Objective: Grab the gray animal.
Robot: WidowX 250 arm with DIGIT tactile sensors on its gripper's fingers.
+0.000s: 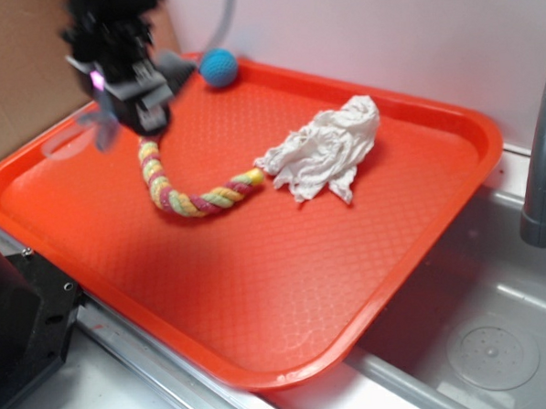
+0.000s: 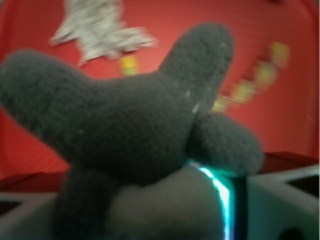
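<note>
The gray animal [image 2: 125, 130] fills the wrist view, a dark gray plush with stubby limbs spread out and a paler patch low down. It sits between the jaws of my gripper [image 2: 150, 210]. In the exterior view my gripper [image 1: 137, 97] is at the tray's far left, lifted a little above the surface, shut on the gray animal [image 1: 149, 106], whose gray limbs stick out on both sides of the black fingers. The toy's face and string loop do not show clearly.
An orange tray [image 1: 259, 288] holds a pink-yellow-green braided rope [image 1: 195, 198], a white wrinkly cloth [image 1: 330, 148] and a blue ball [image 1: 218, 67] at the back. A sink basin [image 1: 491, 340] and gray faucet [image 1: 540, 154] lie to the right.
</note>
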